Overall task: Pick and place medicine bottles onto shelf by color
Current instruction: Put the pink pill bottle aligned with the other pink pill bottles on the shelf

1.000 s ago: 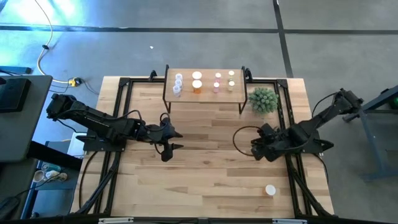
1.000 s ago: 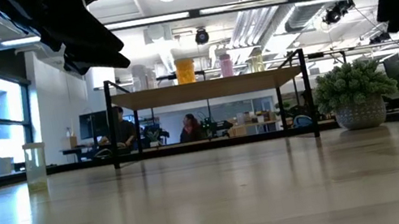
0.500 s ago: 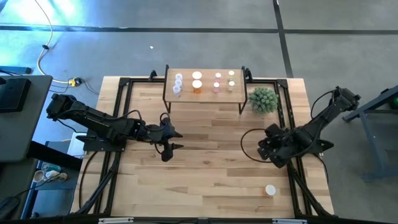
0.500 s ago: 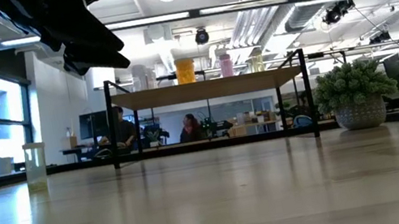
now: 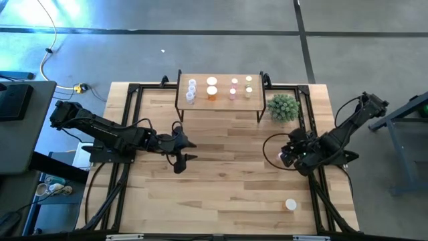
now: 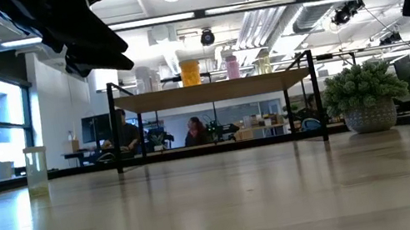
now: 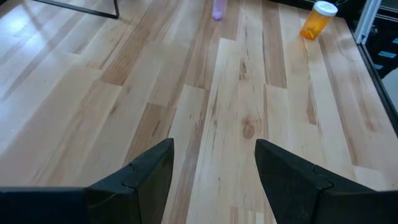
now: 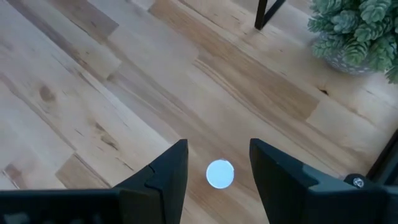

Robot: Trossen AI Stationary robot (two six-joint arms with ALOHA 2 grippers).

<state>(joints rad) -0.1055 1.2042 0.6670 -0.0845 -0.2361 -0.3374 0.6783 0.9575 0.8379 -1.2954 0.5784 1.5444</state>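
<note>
Dark right tool (image 8: 213,163), parted and empty, hangs above a white-capped bottle (image 8: 219,173); left tool (image 7: 213,163) parted too.

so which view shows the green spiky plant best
The low view: the green spiky plant appears side-on and whole, sitting in its pale round pot. The high view shows only the plant's top from above. The right wrist view catches part of it at the picture's edge. The left wrist view misses it.
</note>
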